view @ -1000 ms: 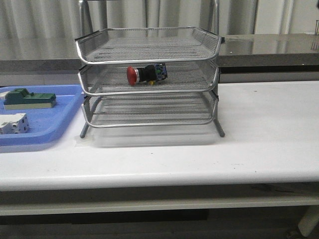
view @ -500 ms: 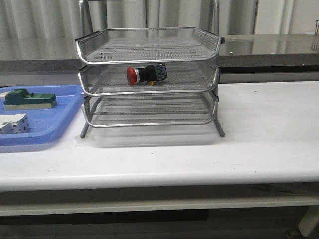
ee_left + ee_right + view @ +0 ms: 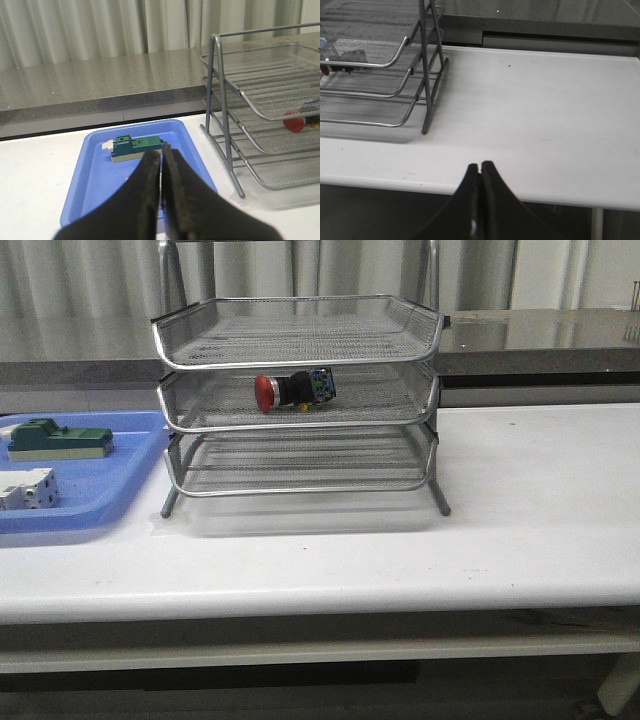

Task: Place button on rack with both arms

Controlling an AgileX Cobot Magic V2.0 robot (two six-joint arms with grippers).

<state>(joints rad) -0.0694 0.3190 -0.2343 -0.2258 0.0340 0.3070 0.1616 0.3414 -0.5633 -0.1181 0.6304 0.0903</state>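
The button (image 3: 292,389) lies on its side in the middle tier of the silver wire rack (image 3: 300,345), red cap to the left. Its red cap (image 3: 293,121) also shows in the left wrist view, inside the rack (image 3: 260,100). My left gripper (image 3: 161,154) is shut and empty, held above the blue tray's near end, well away from the rack. My right gripper (image 3: 480,166) is shut and empty over the table's front edge, to the right of the rack (image 3: 380,60). Neither arm shows in the front view.
A blue plastic tray (image 3: 110,495) stands left of the rack and holds a green block (image 3: 58,437) and a white block (image 3: 26,488). The green block (image 3: 136,147) lies in the blue tray (image 3: 95,180) beyond my left fingers. A grey counter runs behind the table.
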